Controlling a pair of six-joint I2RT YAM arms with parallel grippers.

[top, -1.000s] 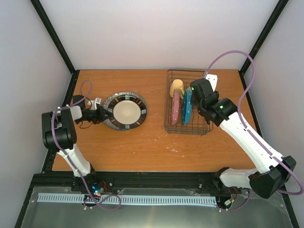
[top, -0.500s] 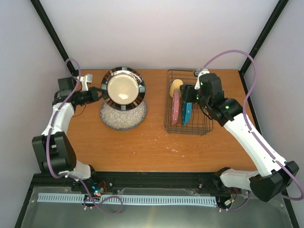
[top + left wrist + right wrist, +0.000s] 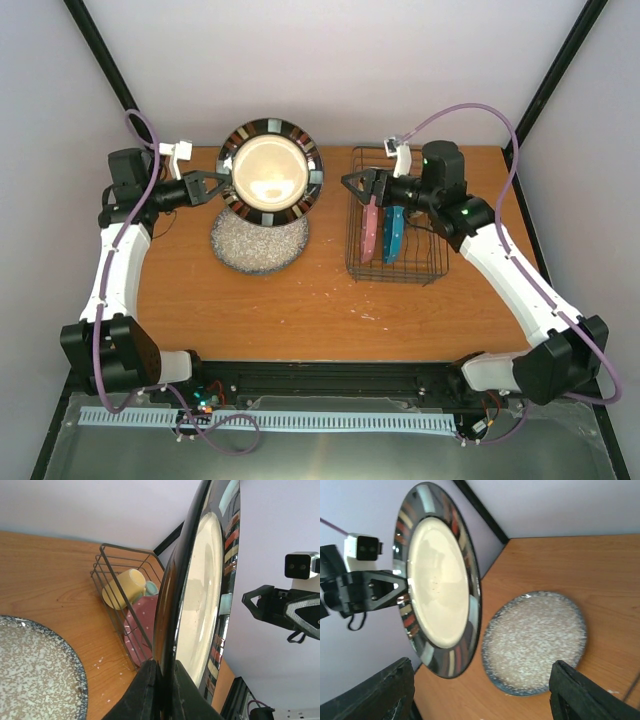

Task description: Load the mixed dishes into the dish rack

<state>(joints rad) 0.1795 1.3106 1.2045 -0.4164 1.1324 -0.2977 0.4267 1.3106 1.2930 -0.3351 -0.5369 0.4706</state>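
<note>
Up above the far-left part of the table (image 3: 300,310), the left gripper (image 3: 222,184) is pinching the rim of the dark-rimmed plate (image 3: 270,168) with its jaws clamped tight. It is holding the plate in the air, with the cream centre facing up. Directly beneath, the grey speckled plate (image 3: 255,245) is lying flat on the wood, near the far edge and left of centre.

The dish rack (image 3: 350,235) is sitting by the far-right corner. Inside it, the pink dotted plate (image 3: 371,232) and the teal dotted plate (image 3: 392,238) are standing upright side by side between the dividers, the pink one nearer the rack's left wall. The yellow handled mug (image 3: 122,587) is lying at the rack's far end, as the left wrist view is showing.

The right gripper (image 3: 355,184) is hovering over the rack's far-left part, pointing toward the raised plate. Its fingers are spreading wide with nothing between them, well apart from the plate.
</note>
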